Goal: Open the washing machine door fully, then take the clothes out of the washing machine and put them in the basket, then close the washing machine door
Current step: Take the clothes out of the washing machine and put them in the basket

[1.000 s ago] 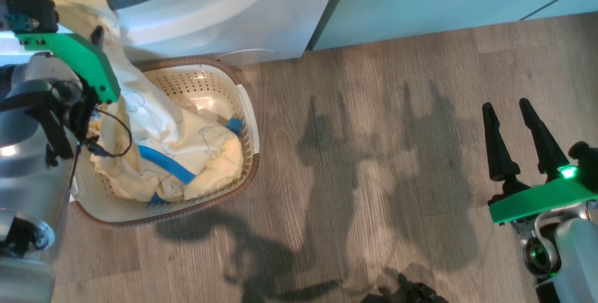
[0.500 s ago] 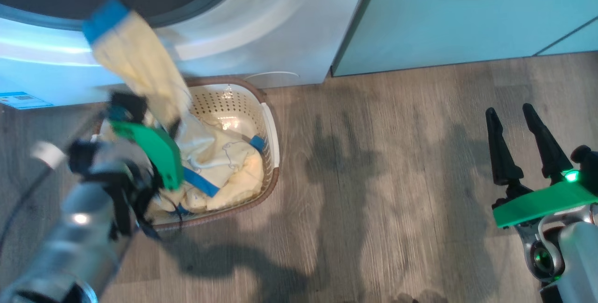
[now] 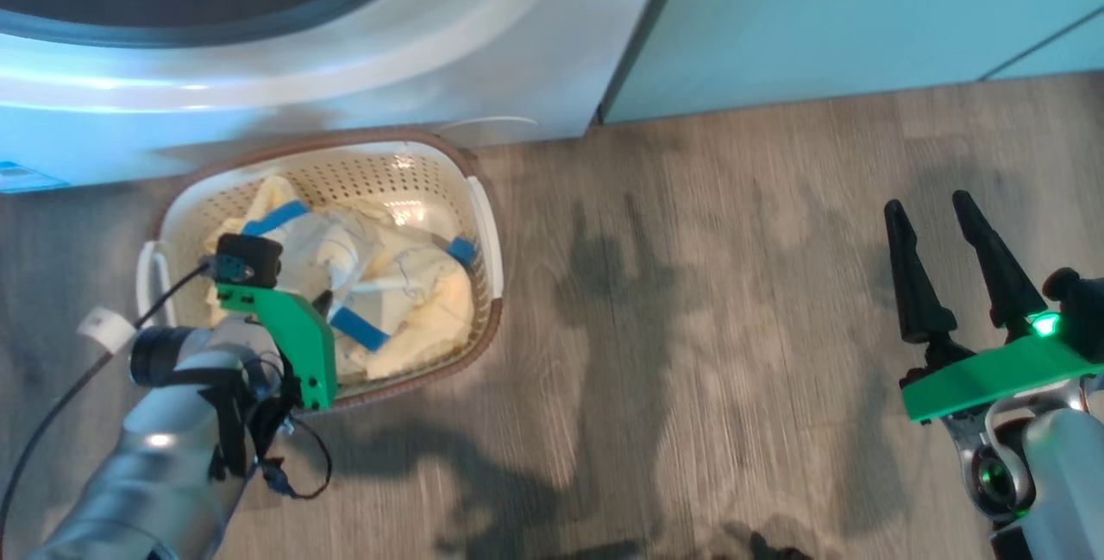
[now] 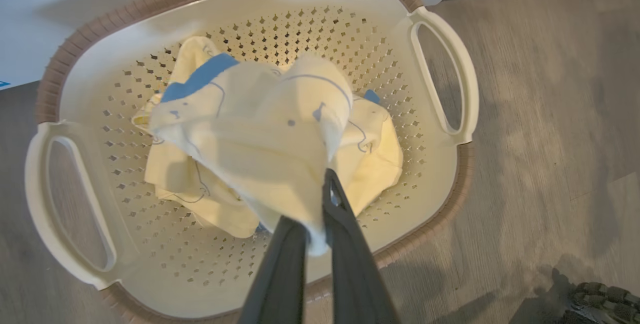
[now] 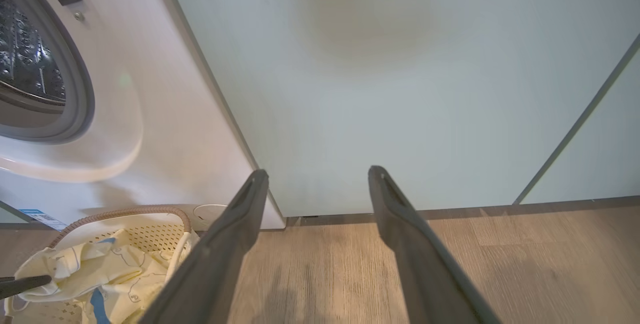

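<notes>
The cream basket [image 3: 485, 213] [image 4: 442, 224] [image 5: 125, 211] stands on the floor against the front of the white washing machine [image 3: 345, 51] [image 5: 165, 114]. Pale yellow clothes [image 3: 405, 284] [image 4: 260, 134] [image 5: 100, 269] with blue trim lie heaped in it. My left gripper [image 3: 323, 303] [image 4: 315, 204] hangs over the basket's near side, shut on a fold of the top garment, which droops onto the pile. Far to the right, my right gripper [image 3: 928, 206] [image 5: 319, 174] is open and holds nothing above the floor. The drum mouth [image 5: 30, 64] stands uncovered. The washing machine door is out of view.
Pale green cabinets [image 3: 862, 16] [image 5: 400, 89] adjoin the machine on the right. Wood floor [image 3: 690, 327] stretches between the basket and my right gripper. A dark wheel [image 4: 600, 299] sits at the floor's near edge. A blue sticker [image 3: 21, 176] marks the machine's lower front.
The head camera has shifted. My left gripper has come down from the drum mouth to over the basket, and the garment that trailed from the machine now lies in the basket. The right gripper is unchanged.
</notes>
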